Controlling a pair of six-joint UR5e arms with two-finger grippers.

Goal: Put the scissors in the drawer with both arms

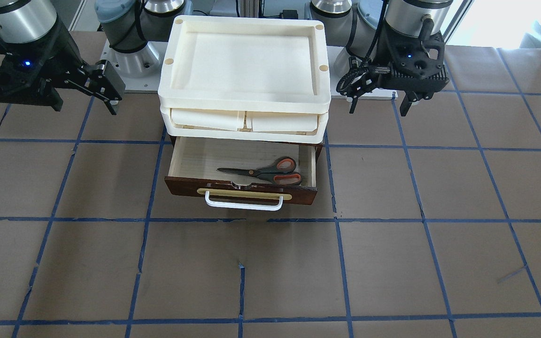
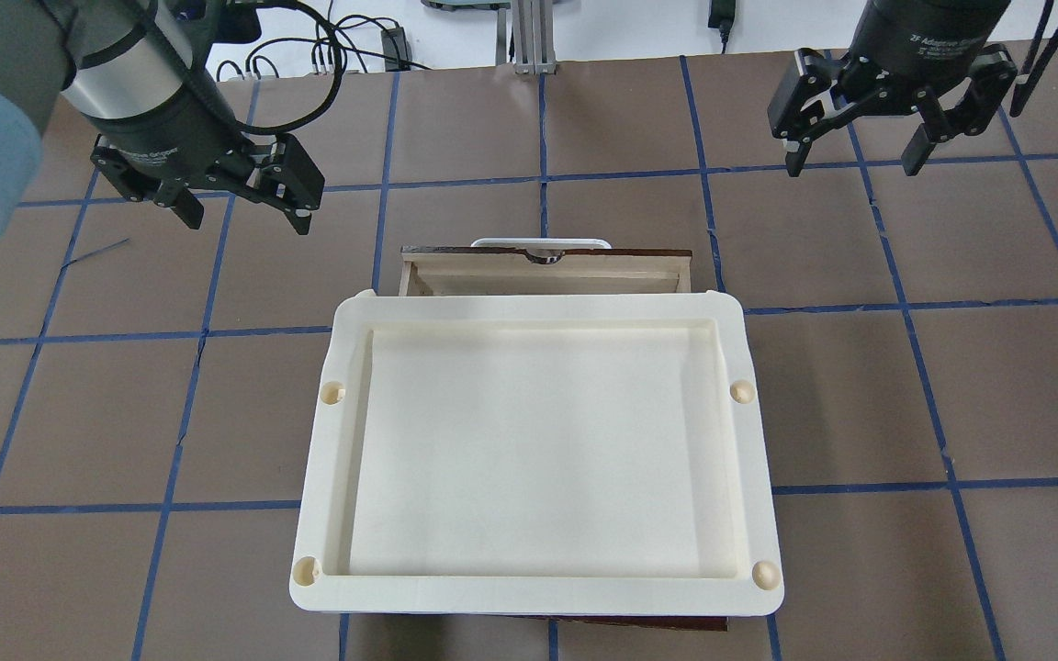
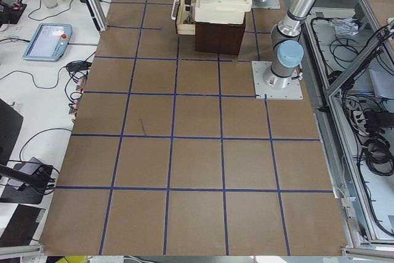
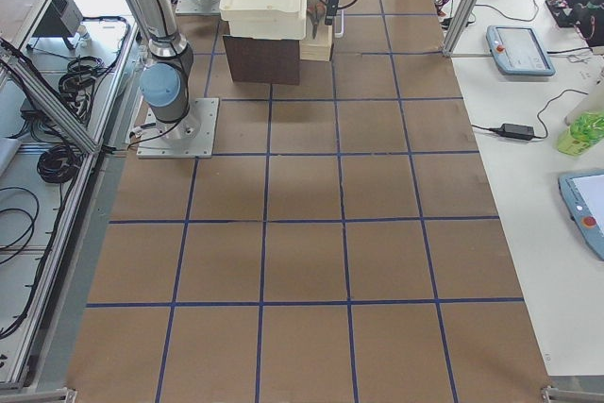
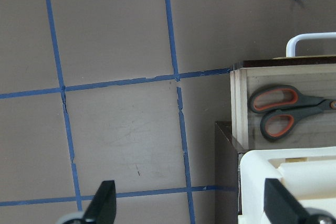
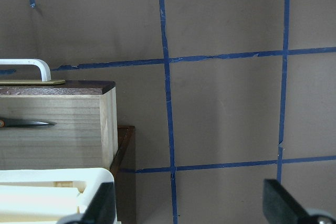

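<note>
The scissors (image 1: 266, 171) lie flat inside the open drawer (image 1: 240, 193), blades towards the view's left and handles to its right. The left wrist view shows their orange-grey handles (image 5: 278, 111) in the drawer (image 5: 239, 103). The right wrist view shows only a blade tip (image 6: 26, 123) on the drawer's floor. My left gripper (image 1: 378, 107) hangs open and empty beside the drawer, above the table; it also shows overhead (image 2: 240, 216). My right gripper (image 1: 85, 107) hangs open and empty on the other side (image 2: 850, 156). The overhead view shows the drawer's front edge (image 2: 547, 252), not the scissors.
Cream plastic trays (image 1: 244, 61) are stacked on the dark cabinet above the drawer and cover most of it from overhead (image 2: 538, 450). The brown table carries a blue tape grid (image 1: 336, 220). Tablets, cables and bottles lie on side benches (image 3: 46, 38).
</note>
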